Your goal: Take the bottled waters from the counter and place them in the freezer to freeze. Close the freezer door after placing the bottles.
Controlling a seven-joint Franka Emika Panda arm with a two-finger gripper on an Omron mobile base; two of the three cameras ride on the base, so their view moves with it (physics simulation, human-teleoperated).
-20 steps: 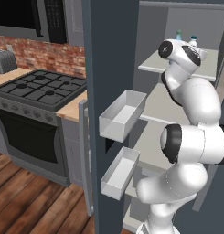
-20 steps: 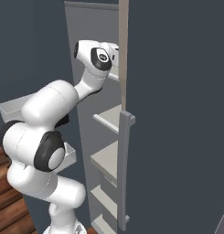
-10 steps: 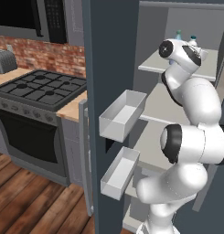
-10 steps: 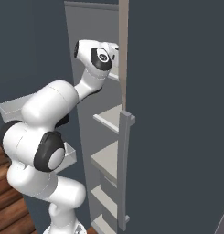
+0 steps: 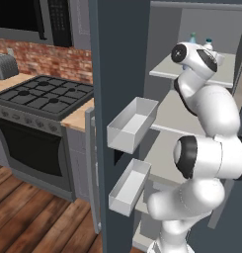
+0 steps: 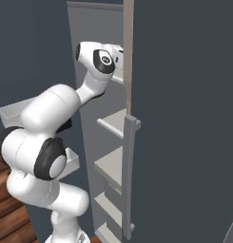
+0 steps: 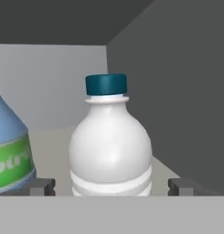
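The white bottle [image 7: 110,144], upright between the spread gripper [image 7: 110,186] tips (blue bottle [image 7: 8,151] left), is judged light, smooth, slightly squashy, best taken mid-body.

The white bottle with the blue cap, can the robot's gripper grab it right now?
Probably yes. The gripper is open with a fingertip on each side of the white bottle, which stands upright on the freezer shelf. Nothing sits between them; the blue bottle stands off to one side.
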